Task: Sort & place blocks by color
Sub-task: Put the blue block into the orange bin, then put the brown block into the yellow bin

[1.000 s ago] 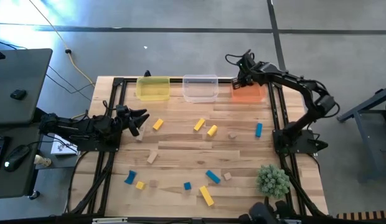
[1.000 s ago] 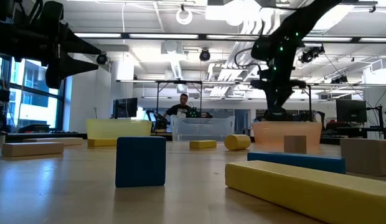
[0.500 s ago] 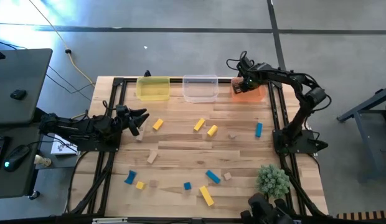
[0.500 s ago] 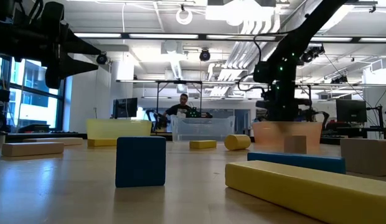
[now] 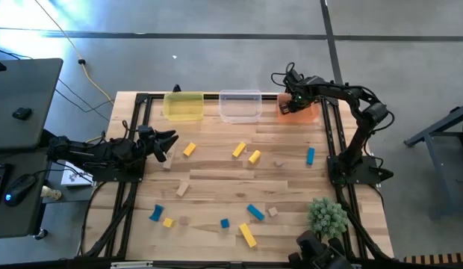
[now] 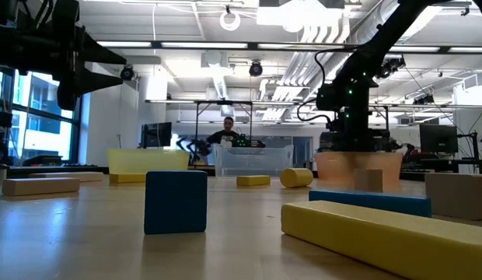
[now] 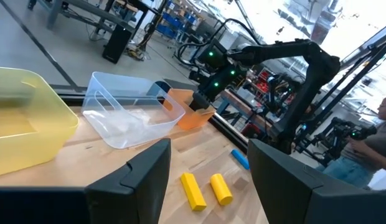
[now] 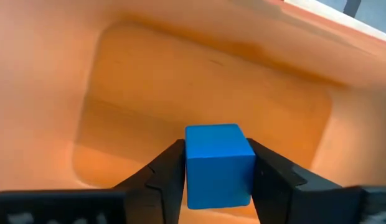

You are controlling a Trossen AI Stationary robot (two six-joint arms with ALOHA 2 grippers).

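Observation:
My right gripper [image 5: 290, 103] hangs over the orange tub [image 5: 300, 113] at the table's far right and points down into it, shut on a blue cube [image 8: 218, 163]. In the low view its fingers dip behind the tub's wall [image 6: 358, 167]. My left gripper [image 7: 208, 171] waits open and level at the table's left edge [image 5: 170, 142], with nothing between its fingers. Yellow blocks [image 5: 238, 150], blue blocks [image 5: 310, 155] and tan blocks [image 5: 278, 161] lie flat on the wooden tabletop. My right gripper pinches the blue cube by two opposite side faces [image 8: 192, 168] between its two fingers. The fingers come from above, pointing down into the orange tub. The cube sits level in the hold, above the tub's floor [image 8: 180, 93]; whether it touches the floor I cannot tell.
A yellow tub [image 5: 184, 105] and a clear tub [image 5: 240, 105] stand along the far edge, left of the orange one. A green spiky ball [image 5: 326, 215] sits at the near right. Black frame rails [image 5: 134, 161] run along both sides of the table.
My right gripper has sunk from above the orange tub down into it, tipping steeper, and has kept almost still for the last half second. The blocks on the table have not moved.

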